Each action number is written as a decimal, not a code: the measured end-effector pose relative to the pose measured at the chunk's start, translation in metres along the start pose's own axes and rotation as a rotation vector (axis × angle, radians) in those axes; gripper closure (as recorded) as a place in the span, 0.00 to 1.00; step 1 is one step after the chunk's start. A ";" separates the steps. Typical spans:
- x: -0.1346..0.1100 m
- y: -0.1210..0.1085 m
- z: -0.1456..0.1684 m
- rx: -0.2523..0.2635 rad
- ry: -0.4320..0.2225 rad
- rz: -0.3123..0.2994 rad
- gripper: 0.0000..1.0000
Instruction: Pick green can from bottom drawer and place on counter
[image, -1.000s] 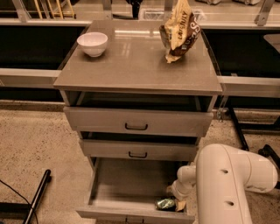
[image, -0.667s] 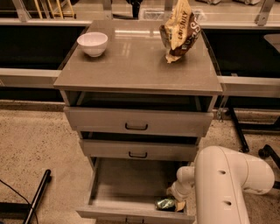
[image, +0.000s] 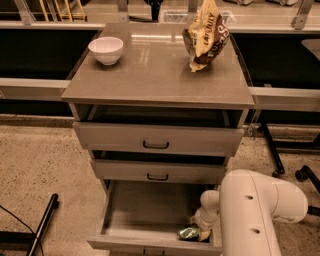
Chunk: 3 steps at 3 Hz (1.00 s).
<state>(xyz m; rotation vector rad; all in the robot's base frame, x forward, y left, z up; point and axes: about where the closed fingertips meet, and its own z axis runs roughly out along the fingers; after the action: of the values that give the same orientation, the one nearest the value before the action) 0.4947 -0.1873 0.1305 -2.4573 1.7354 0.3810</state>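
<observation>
Closing now: the gripper (image: 202, 233) sits in the bottom drawer's (image: 145, 210) front right corner beside the green can (image: 186, 233). The can glints; grasp cannot be told.

Hand (image: 202, 231) low in the open bottom drawer (image: 145, 210) — right beside the green can (image: 187, 233).

Dark lettering runs down the chip bag (image: 206, 35) on the counter (image: 150, 75), too blurred to read. The gripper (image: 200, 233) sits in the bottom drawer (image: 145, 212), front right.
</observation>
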 end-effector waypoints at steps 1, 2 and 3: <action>-0.004 -0.002 -0.001 0.003 -0.024 0.002 0.89; -0.029 -0.014 -0.032 0.064 -0.065 -0.015 1.00; -0.061 -0.035 -0.086 0.147 -0.040 -0.060 1.00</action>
<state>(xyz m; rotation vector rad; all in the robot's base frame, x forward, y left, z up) 0.5206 -0.1398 0.2274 -2.3750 1.6082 0.2837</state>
